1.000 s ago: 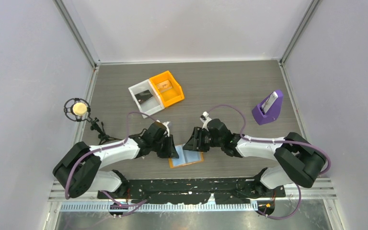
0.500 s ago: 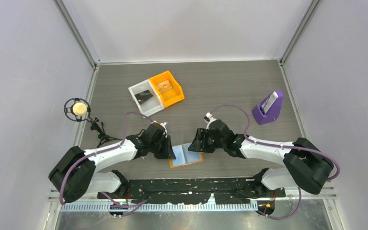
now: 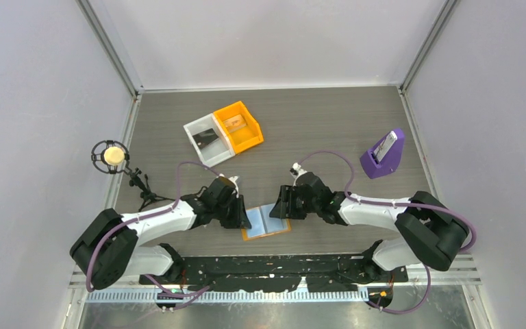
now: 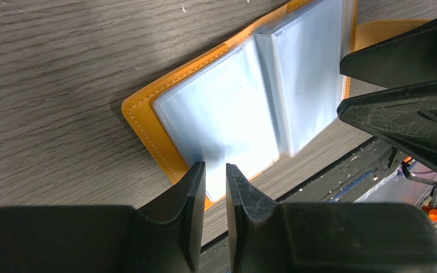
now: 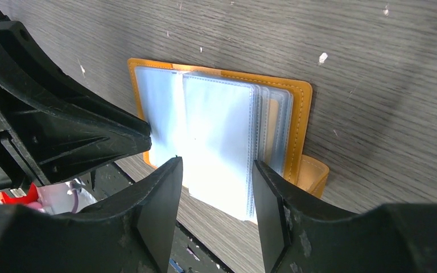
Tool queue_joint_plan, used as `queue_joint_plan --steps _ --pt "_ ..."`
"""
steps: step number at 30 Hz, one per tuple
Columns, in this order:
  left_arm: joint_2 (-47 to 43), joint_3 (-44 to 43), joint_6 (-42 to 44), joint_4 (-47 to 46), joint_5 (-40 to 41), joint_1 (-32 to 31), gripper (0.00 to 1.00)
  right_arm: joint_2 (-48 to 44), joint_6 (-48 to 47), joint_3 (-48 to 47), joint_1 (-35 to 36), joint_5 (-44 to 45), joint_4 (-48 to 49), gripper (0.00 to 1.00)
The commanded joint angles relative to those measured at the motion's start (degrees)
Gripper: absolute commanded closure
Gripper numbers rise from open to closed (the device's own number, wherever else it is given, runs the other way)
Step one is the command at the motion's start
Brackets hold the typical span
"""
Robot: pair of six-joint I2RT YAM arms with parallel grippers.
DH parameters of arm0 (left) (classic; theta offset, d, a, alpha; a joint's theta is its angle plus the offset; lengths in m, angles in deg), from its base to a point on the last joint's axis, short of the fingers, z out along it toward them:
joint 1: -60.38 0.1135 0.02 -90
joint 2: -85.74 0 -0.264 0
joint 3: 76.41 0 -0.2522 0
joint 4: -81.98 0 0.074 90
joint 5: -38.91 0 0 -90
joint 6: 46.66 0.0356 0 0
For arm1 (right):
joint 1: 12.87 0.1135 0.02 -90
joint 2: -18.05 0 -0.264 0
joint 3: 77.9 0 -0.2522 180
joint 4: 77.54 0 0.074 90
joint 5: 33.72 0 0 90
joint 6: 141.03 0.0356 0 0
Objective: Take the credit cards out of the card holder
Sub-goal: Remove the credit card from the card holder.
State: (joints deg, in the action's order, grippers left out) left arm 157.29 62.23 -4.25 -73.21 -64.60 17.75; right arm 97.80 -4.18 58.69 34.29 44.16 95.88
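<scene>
**Item: two-arm card extraction, sleeve-opening step**

- **Left gripper** [image 4: 215,170]: fingers nearly pressed together, a slim gap between them and nothing seen in it. The tips sit at the lower edge of the left-hand sleeve page, bottom centre of the left wrist view. Contact with the page cannot be confirmed.
- **Right gripper** [image 5: 216,164]: fingers spread about halfway and straddling the near edge of the fanned clear sleeves [image 5: 219,131]. They are not closed on them.
- **Card holder** [image 3: 268,224]: lies open and flat on the table [image 3: 315,116], lower centre of the overhead view, between the two grippers and just beyond the arm bases. It has an orange cover and pale translucent pockets. No card face shows plainly, so the contents cannot be told.
- **Further out:** white bin [image 3: 204,140] and orange bin [image 3: 241,125] side by side at upper centre-left, and a purple stand [image 3: 383,154] at right, all well apart from the holder.

**Handling note (judgement):** The step appears to be pinning one page while working a sleeve open. The left fingers should bear down on the cover border rather than the slick plastic. The right should take a single sleeve, or a card's exposed edge, and draw along the pocket's opening. The whole fan should not be lifted, since the light holder may slide or fold shut.
</scene>
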Motion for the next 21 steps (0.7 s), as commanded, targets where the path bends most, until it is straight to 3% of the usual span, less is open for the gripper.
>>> queue_joint_plan --steps 1,21 --pt "0.96 0.86 0.4 -2.46 -0.32 -0.24 0.78 1.19 -0.78 -1.01 0.39 -0.89 1.21 0.45" --pt "2.45 0.71 0.41 -3.07 -1.12 -0.26 0.78 0.39 -0.47 -3.86 0.41 -4.31 1.84 0.5"
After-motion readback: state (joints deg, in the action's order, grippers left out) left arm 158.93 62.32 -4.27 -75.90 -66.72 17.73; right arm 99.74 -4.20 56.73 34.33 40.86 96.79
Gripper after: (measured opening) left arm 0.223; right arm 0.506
